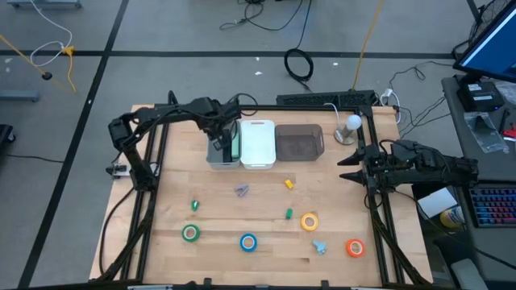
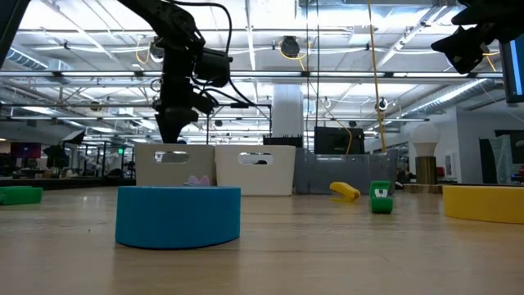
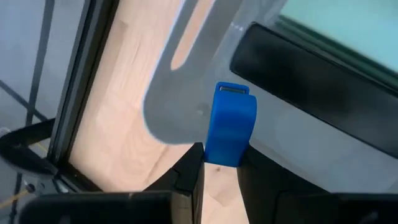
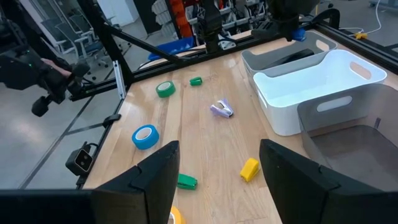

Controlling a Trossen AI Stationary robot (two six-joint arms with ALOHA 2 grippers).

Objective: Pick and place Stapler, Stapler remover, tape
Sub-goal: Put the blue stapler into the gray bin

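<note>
My left gripper [image 1: 219, 138] hangs over the light grey bin [image 1: 211, 158] at the table's far side, shut on a small blue stapler [image 3: 230, 121]. A long black thing [image 3: 311, 87] lies inside that bin. On the near half of the table lie the green tape [image 1: 190, 233], blue tape [image 1: 248, 242], yellow tape [image 1: 310, 221] and orange tape [image 1: 355, 247]. A purple staple remover [image 1: 242, 190] lies in the middle. My right gripper [image 1: 348, 167] waits open at the right edge, holding nothing. My left gripper pinches the blue stapler by its one end [image 3: 222, 154] between its two fingers. The fingers point steeply down from above. The stapler's other end, with a metal tip [image 3: 233, 90], sticks out past the fingertips, below the grey bin's rim [image 3: 186, 93].
A white bin [image 1: 258, 143] and a dark see-through bin [image 1: 300, 143] stand in a row to the right of the grey one. Small green [image 1: 194, 206] [image 1: 289, 213], yellow [image 1: 289, 184] and pale blue [image 1: 320, 246] pieces lie among the tape rolls. A lamp [image 1: 351, 125] stands at the far right.
</note>
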